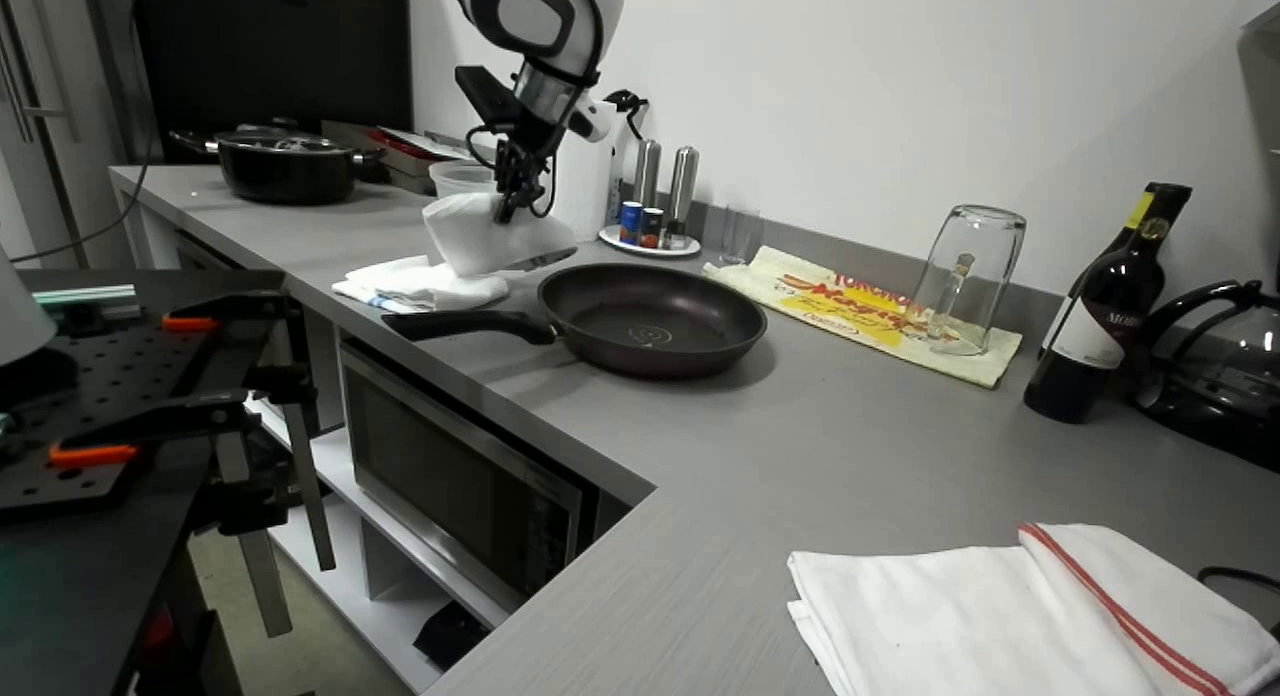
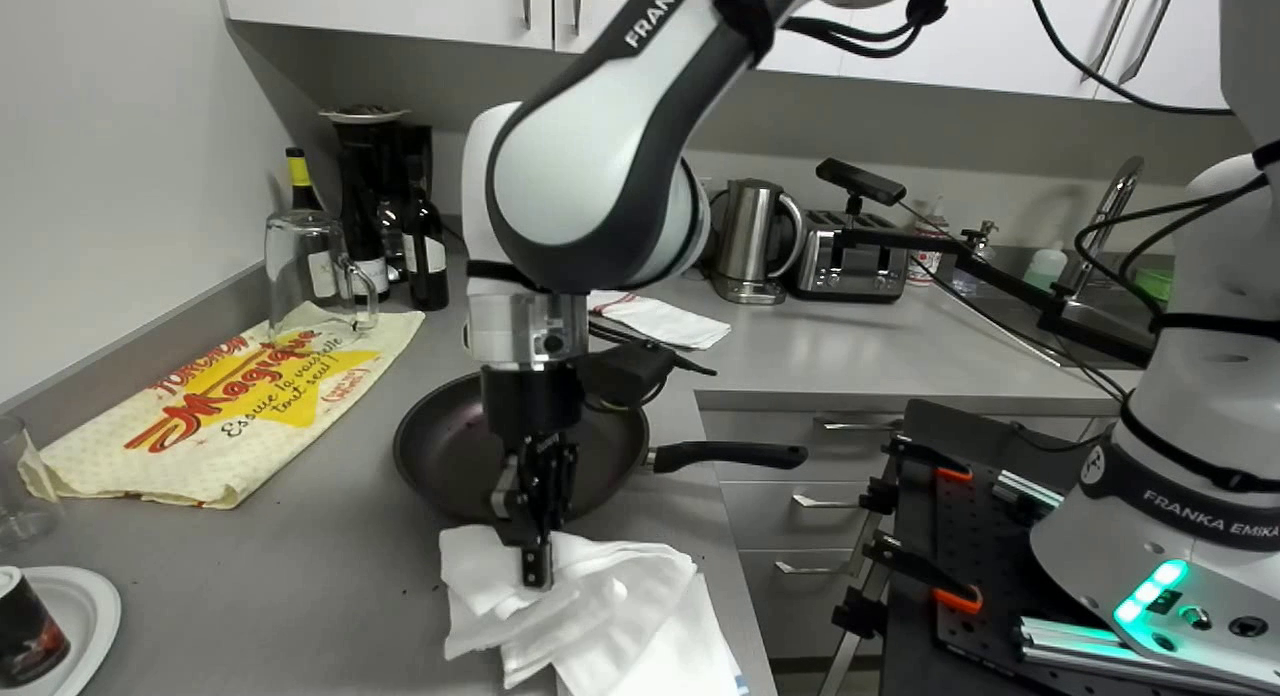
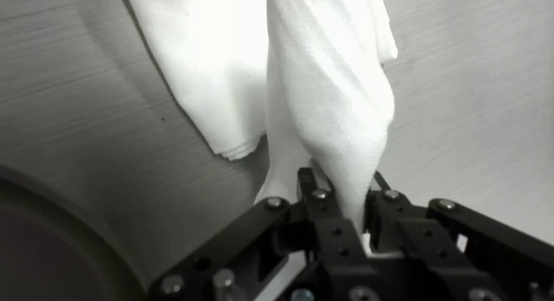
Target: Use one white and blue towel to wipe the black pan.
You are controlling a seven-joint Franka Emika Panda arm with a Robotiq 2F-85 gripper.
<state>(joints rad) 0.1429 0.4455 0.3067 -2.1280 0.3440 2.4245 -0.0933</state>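
Around five o'clock in the wrist view, the pincer [image 3: 344, 199] has its two dark, bolted fingers [image 3: 312, 197] pressed on a bunched white towel [image 3: 337, 102], parted only by its fold; the fabric is soft and finely woven. Between ten and eleven from it lies a second towel [image 3: 203, 54], white, folded in layers, its edge striped blue in both exterior views. Whether the two touch is unclear. In an exterior view, one round black pan [image 1: 650, 321] sits between four and five o'clock from the pincer on the faintly grained grey counter [image 1: 700, 456], its handle toward nine. Farther along that bearing lies one folded red-striped cloth [image 1: 930, 616]. At three, one clear glass mug [image 1: 975, 276] stands on one printed cream-and-yellow cloth [image 1: 790, 286]; at nine, one lidded black pot [image 1: 290, 171].
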